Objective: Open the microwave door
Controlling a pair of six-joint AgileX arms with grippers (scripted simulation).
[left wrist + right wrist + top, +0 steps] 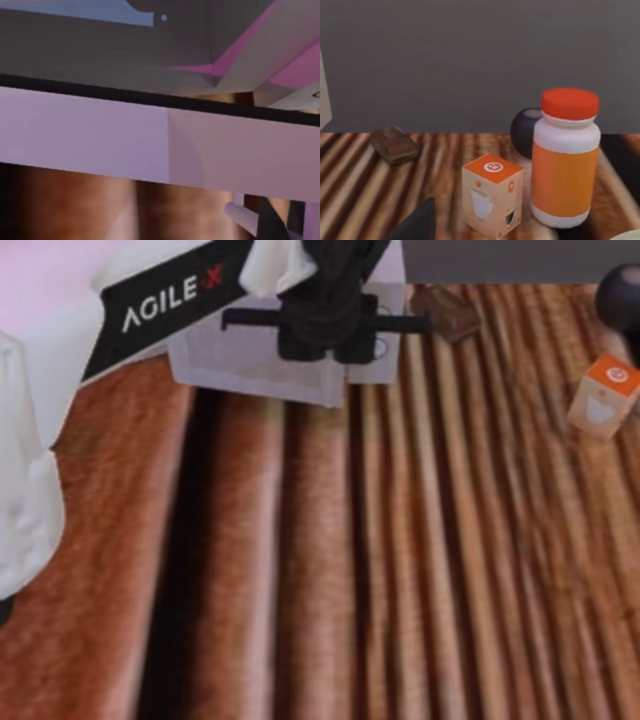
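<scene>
From above, my left arm reaches across the far left of the table [400, 570], its white casing carrying a black band that reads "AGILE X". My left gripper [325, 325] sits over the front of the microwave [215, 360], a pale grey box at the table's back edge. A thin pale panel that I take for the microwave door [290, 380] slants out from the box's front toward the viewer, so the door looks partly swung open, though the gripper hides part of the free side and I cannot judge the angle. Whether my fingers are spread or pinched I cannot tell here. To the right lie a brown block [447, 312], a dark round object [620, 295] and a small orange-topped carton [605, 395].

Through the left wrist camera, a broad pale lilac slab edged in black fills the frame, probably the door seen edge-on, with wood grain below it. No fingertip is clearly shown.

The right wrist camera looks past 1 parked arm toward the same clutter: the carton, printed with a white cup and a round white logo I cannot read, and an orange-and-white bottle [566, 160] with a red-orange cap, unlabelled.

As I judge it, the pull is under way; swinging the door fully wide remains.
</scene>
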